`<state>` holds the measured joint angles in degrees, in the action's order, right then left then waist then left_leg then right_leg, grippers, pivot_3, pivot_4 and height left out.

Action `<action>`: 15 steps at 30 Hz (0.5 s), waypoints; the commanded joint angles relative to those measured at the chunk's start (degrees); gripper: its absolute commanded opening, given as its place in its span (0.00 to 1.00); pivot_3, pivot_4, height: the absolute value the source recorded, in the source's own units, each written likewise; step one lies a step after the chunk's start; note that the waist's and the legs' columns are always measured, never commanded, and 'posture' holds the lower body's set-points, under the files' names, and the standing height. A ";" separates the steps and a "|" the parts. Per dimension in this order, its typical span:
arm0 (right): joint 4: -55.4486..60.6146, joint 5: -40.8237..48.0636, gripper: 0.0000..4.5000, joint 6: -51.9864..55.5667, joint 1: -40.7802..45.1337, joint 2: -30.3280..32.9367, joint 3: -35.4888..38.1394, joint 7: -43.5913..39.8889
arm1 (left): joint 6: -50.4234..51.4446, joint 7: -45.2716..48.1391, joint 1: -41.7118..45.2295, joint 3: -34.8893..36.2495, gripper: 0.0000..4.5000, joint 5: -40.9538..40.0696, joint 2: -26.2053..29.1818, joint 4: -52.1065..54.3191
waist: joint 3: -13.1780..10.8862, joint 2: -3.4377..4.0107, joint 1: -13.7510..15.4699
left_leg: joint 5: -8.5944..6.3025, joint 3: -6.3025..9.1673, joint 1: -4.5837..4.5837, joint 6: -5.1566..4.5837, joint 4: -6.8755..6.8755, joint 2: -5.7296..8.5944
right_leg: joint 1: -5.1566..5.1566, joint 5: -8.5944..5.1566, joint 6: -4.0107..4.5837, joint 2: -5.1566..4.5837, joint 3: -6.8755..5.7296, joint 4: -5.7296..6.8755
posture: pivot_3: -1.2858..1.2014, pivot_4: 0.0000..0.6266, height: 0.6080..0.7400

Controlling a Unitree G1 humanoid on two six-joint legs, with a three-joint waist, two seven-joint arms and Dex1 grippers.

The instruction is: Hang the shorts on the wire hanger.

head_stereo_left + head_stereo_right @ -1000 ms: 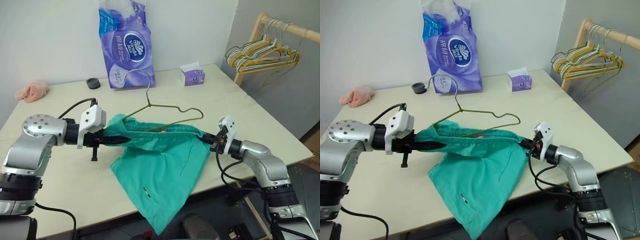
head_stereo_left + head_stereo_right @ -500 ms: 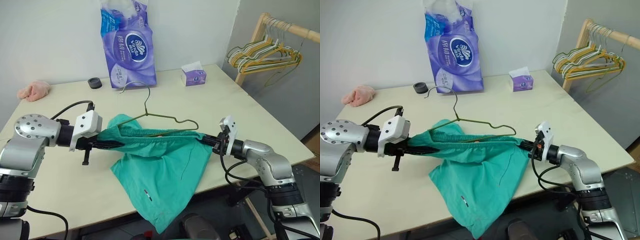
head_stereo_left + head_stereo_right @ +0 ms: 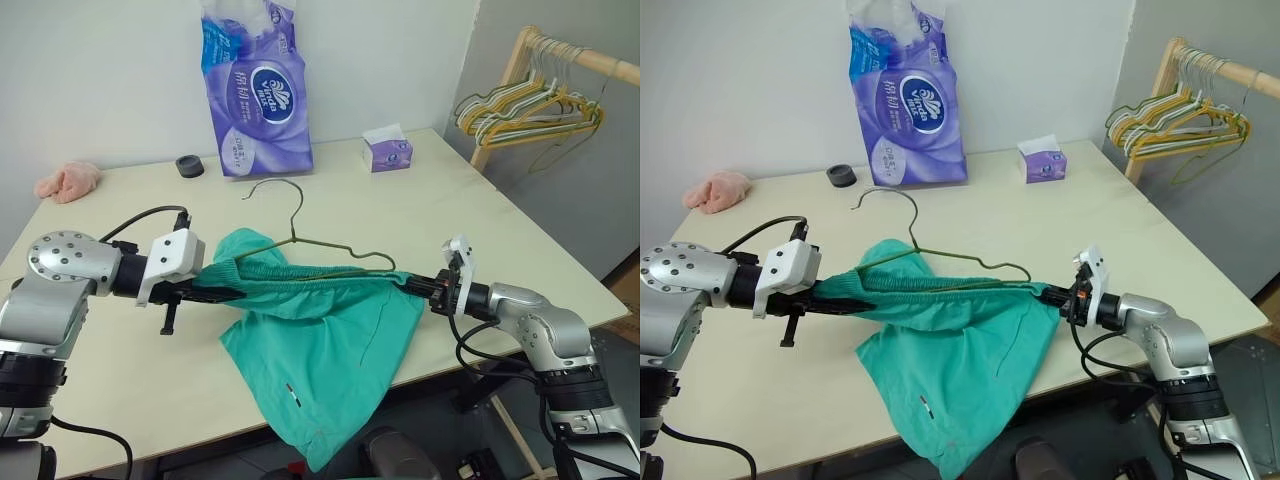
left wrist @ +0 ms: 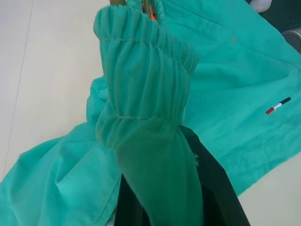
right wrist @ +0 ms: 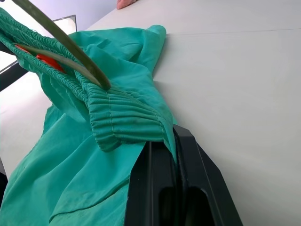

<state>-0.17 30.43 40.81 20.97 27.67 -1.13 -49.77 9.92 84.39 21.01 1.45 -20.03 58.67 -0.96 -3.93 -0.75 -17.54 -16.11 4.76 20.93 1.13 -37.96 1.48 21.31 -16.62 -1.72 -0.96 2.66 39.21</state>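
Note:
The teal shorts (image 3: 320,340) hang stretched by the waistband between my two grippers, above the table (image 3: 470,215), and the legs droop over its front edge. My left gripper (image 3: 222,291) is shut on the waistband's left end, where the black fingers (image 4: 221,197) sit under gathered cloth. At the right end my right gripper (image 3: 415,283) is shut on the elastic, its fingers (image 5: 160,188) pinching it. The olive wire hanger (image 3: 911,243) stands with its lower part inside the waistband and its hook up. Its wire (image 5: 61,42) runs into the gathered cloth.
A purple toilet-paper pack (image 3: 255,90), a small tissue box (image 3: 386,152) and a black round object (image 3: 187,165) stand at the back of the table. A pink cloth lump (image 3: 65,182) lies far left. A wooden rack with bunched hangers (image 3: 530,105) stands to the right.
The waistband has been pulled straighter and lies lower and flatter. The hanger has sunk deeper into it and leans back. Both hands shifted slightly, their wrists rolling a little.

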 commanded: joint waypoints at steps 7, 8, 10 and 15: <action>0.03 3.39 0.00 4.93 0.13 1.01 3.81 0.70 | 3.51 -0.56 1.07 2.25 0.00 -3.41 0.76 3.29 | 0.00 0.00 0.00 | 0.00 0.00 0.00 0.00 0.00 0.00 | 0.00 0.00 0.00 0.00 0.00 0.00 | 0.39 0.02 1.00; 0.24 3.54 0.00 5.32 -0.09 1.42 3.61 0.26 | 3.50 -0.57 1.01 2.21 0.00 -3.34 0.82 3.36 | 0.00 0.00 0.01 | 0.00 0.00 0.00 0.00 0.00 0.00 | 0.00 0.00 0.00 0.00 0.00 0.01 | 0.39 0.02 1.00; 0.89 3.60 0.00 5.66 -0.54 1.87 3.30 -0.14 | 2.31 -0.31 0.73 1.88 0.00 -2.27 1.23 3.07 | 0.00 0.00 0.04 | 0.00 0.00 0.00 0.00 0.00 0.00 | 0.00 0.00 0.00 0.00 0.00 0.00 | 0.39 0.02 1.00; 1.69 4.17 0.00 5.92 -0.48 2.19 3.55 -0.02 | -1.05 0.00 0.11 1.05 0.00 0.65 1.93 1.63 | 0.00 0.00 0.03 | 0.00 0.00 0.00 0.00 0.01 0.00 | 0.00 0.00 0.00 0.00 -0.01 0.00 | 0.39 0.02 1.00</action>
<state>0.06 34.42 46.91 20.23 28.56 0.04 -50.00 10.31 84.40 20.83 1.47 -20.28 58.77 1.42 -3.93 -0.75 -17.52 -16.10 4.76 20.93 1.13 -37.95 1.48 21.31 -16.62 -1.72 -0.96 2.66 39.21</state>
